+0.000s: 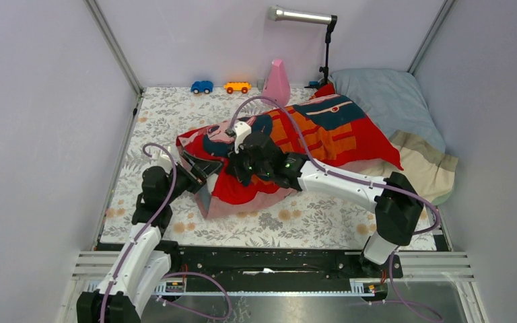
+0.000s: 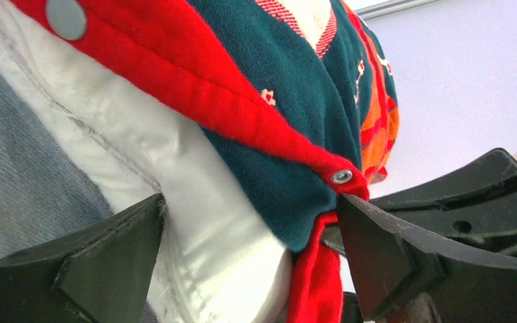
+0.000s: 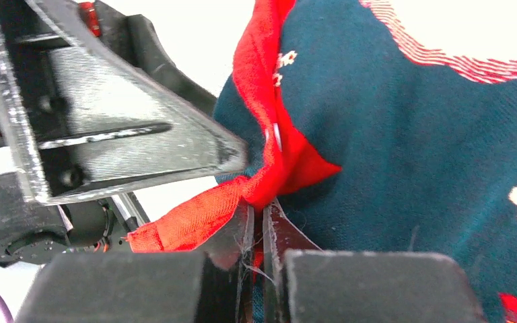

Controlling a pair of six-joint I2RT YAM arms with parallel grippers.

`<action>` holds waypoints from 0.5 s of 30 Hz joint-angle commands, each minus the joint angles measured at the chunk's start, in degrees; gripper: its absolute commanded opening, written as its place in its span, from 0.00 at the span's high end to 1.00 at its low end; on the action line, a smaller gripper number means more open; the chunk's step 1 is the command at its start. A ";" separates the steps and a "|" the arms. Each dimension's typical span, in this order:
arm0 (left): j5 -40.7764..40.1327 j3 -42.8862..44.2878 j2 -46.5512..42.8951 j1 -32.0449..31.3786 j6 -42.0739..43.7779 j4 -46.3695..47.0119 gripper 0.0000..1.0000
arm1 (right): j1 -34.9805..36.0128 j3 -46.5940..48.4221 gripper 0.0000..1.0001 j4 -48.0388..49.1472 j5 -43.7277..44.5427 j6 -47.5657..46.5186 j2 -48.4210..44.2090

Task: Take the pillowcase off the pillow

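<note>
Watching the top camera, I am seeing the pillowcase (image 1: 323, 131) lying across the floral mat (image 1: 168, 114), its print too crumpled to read, its left end partly hiding under the left gripper. On the left wrist, the left gripper (image 2: 249, 215) is standing wide around the red hem (image 2: 242, 114) and the white pillow (image 2: 175, 168) poking out. On the right wrist, the right gripper (image 3: 260, 225) is pinching that hem, its tips half buried in cloth

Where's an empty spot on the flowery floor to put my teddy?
Bare mat lies far left, between the blue toy car and the pillowcase, and along the near rail. Crowded: the middle, where left hand and right hand meet; a grey-blue pillow fills the right.
</note>
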 commanded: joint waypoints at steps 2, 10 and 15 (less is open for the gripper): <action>-7.04 7.24 -3.39 0.17 5.97 -12.19 0.01 | -5.34 -4.54 1.00 5.18 2.82 6.05 -5.85; -12.90 7.73 -8.33 0.25 6.49 -20.97 0.01 | -8.58 -8.00 1.00 6.42 2.18 6.71 -9.24; -7.49 3.75 -8.20 0.25 4.26 -15.71 0.01 | -8.61 -7.90 1.00 6.65 -0.83 5.84 -9.23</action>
